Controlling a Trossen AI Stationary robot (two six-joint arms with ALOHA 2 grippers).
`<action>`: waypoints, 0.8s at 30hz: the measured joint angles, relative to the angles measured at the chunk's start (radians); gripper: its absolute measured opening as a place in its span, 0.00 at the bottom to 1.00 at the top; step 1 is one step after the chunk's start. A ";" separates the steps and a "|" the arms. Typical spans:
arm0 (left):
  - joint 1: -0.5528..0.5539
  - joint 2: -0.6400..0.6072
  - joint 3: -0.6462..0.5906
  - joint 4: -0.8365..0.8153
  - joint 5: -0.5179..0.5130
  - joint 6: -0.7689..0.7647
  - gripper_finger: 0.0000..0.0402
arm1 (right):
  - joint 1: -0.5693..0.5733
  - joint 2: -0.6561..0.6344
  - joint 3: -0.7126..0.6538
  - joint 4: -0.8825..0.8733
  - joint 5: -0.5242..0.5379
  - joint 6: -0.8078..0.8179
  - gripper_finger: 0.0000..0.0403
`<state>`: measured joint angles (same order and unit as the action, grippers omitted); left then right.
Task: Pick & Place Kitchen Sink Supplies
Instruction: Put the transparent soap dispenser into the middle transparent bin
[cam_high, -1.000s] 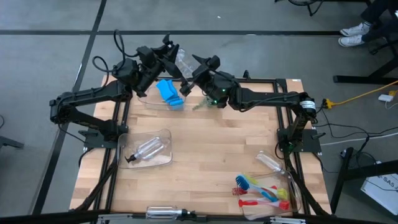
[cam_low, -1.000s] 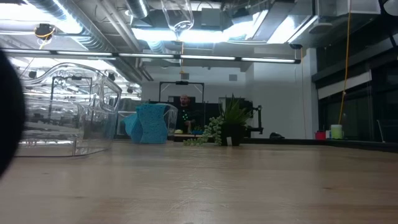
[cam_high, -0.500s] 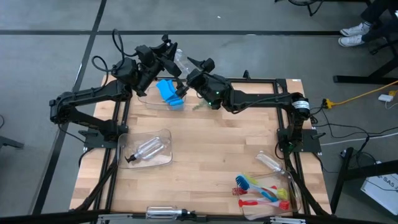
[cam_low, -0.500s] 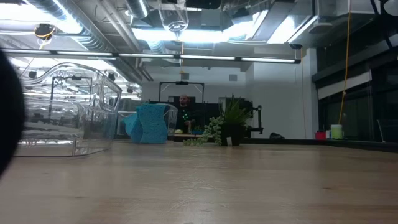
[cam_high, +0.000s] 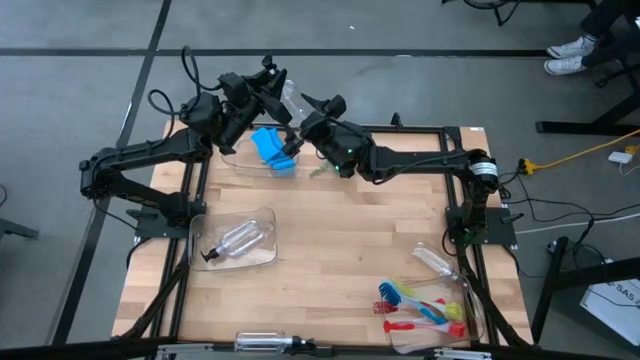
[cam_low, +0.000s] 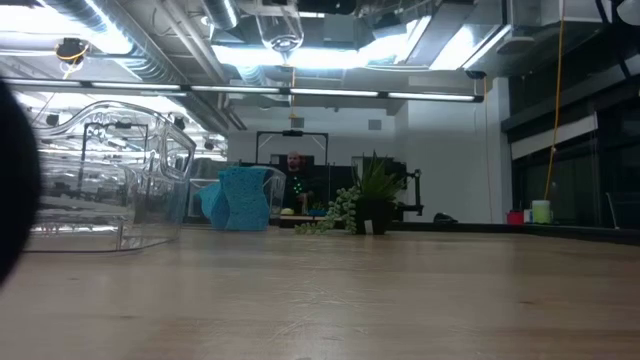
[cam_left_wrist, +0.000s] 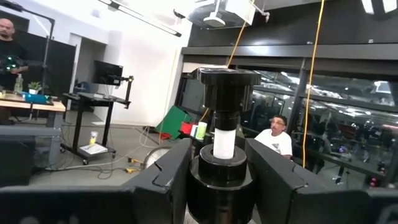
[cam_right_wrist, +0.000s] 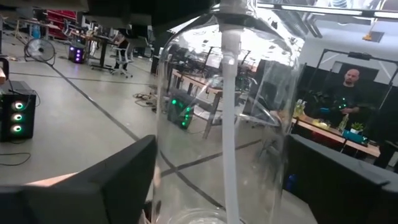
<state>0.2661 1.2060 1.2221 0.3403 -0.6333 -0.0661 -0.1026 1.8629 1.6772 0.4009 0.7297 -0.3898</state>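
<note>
A small clear bottle with a black pump top (cam_high: 292, 100) hangs in the air over the table's far edge. My left gripper (cam_high: 272, 88) is shut on it. The bottle's rounded bottom (cam_low: 283, 30) shows at the top of the low view. My right gripper (cam_high: 302, 113) is open. Its two fingers stand on either side of the bottle's clear body (cam_right_wrist: 224, 93), and I cannot tell whether they touch it. A blue sponge (cam_high: 272, 148) stands inside a clear bin (cam_high: 240, 160) below the bottle. My left gripper pinches the bottle's black collar (cam_left_wrist: 219, 180), just under the pump head, between its two fingers (cam_left_wrist: 166, 177). The fingers come in about level from the table's left side. The bottle is roughly upright with its pump head up. Its clear body hangs below the fingers, clear of the table.
A second clear bin (cam_high: 262, 218) at the left holds another bottle (cam_high: 238, 240). A bin (cam_high: 472, 312) at the near right holds red, blue and yellow-green brushes (cam_high: 425, 305), with a bottle (cam_high: 432, 260) beside it. One bottle (cam_high: 265, 342) lies at the near edge. A small plant (cam_low: 370, 205) stands at the far edge.
My right gripper has moved toward the table's left and a little down, up to the held bottle. Its open fingers now stand on either side of the bottle's body. It has begun to close.
</note>
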 joint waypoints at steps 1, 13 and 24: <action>0.000 0.000 0.000 0.000 0.000 0.001 0.32 | -0.001 0.000 0.000 -0.001 -0.003 -0.001 0.85; 0.011 -0.019 -0.002 -0.016 0.019 0.038 0.32 | 0.021 -0.008 0.000 -0.037 0.019 -0.007 0.80; 0.011 -0.097 0.000 -0.065 -0.029 0.140 0.32 | 0.081 -0.126 0.000 -0.292 0.028 0.102 0.85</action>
<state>0.2773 1.1093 1.2224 0.2758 -0.6618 0.0735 -0.0217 1.7373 1.6768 0.1087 0.7574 -0.2881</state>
